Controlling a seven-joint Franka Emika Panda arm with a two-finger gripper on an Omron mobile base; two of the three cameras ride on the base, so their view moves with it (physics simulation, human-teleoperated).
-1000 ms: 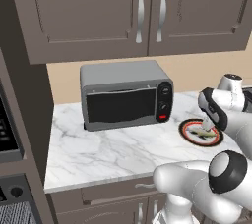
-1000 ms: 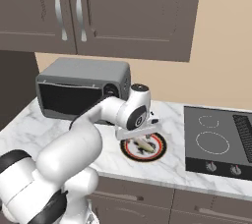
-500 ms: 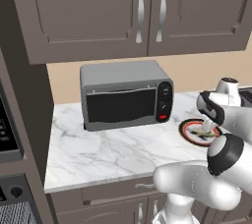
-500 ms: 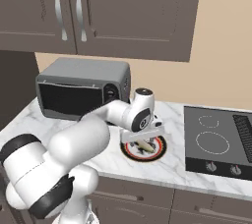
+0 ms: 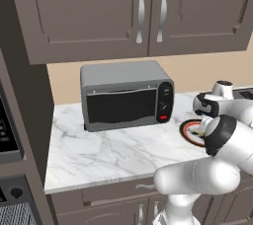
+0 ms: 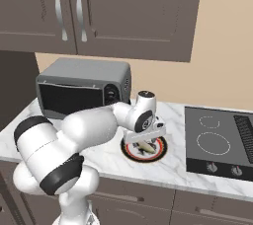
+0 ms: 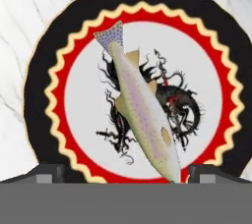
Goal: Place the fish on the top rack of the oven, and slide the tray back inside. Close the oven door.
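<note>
Lower than a second before, my arm had dropped toward the plate (image 6: pixel 144 148) while the toaster oven (image 5: pixel 126 94) and the base views held steady, so only I had moved. My jaws (image 7: pixel 120 173) hung directly above the fish (image 7: pixel 141 115), parted wide, with one fingertip at either side of the fish's head end and nothing between them yet. The fish lay slantwise across the white middle of the plate, tail toward the far rim, head near me. I judged that I had lined myself up across its narrow body so that closing would pinch its flanks rather than its length. The plate sat on the marble surface (image 5: pixel 108 150), between the toaster oven and the cooktop (image 6: pixel 220 140). At the left edge of the left base view I could see a black control strip, likely belonging to the oven (image 5: pixel 7 130); part of its rack showed below, in the bottom left corner, so the fish was well apart from where it had to go.
</note>
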